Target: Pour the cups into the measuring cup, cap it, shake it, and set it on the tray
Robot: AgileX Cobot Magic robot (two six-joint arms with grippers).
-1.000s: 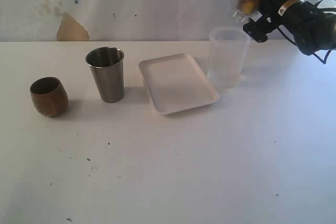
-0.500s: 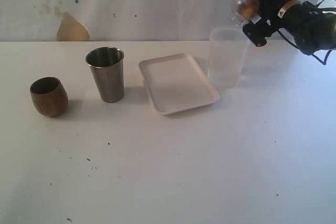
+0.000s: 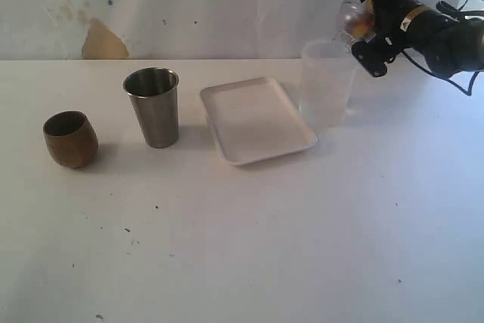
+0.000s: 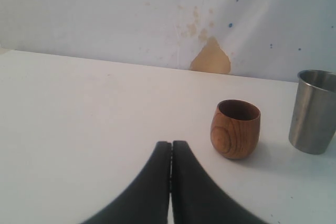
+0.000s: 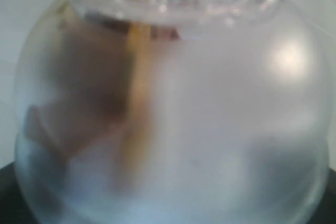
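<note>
The brown wooden cup [image 3: 70, 138] [image 4: 235, 128] and the steel tumbler [image 3: 153, 106] [image 4: 315, 111] stand upright on the left of the table. The white tray [image 3: 255, 119] lies in the middle. Just right of it stands the clear plastic measuring cup [image 3: 327, 82], uncovered; its marks are too faint to read. My right gripper [image 3: 369, 26] is shut on a clear cup, tilted just above the measuring cup's far right rim. My left gripper [image 4: 171, 146] is shut on nothing, well above the table with the wooden cup ahead of it, and is outside the exterior view.
The white table [image 3: 249, 247] stretches wide in front of the objects. A stained wall [image 3: 189, 5] with a tan patch [image 3: 103, 41] backs the table. The right arm's body and cables [image 3: 446, 35] hang over the back right corner.
My right gripper has come down and slightly right with the clear cup, closer to the measuring cup's rim. The other cups, the tray and the measuring cup have not moved.
</note>
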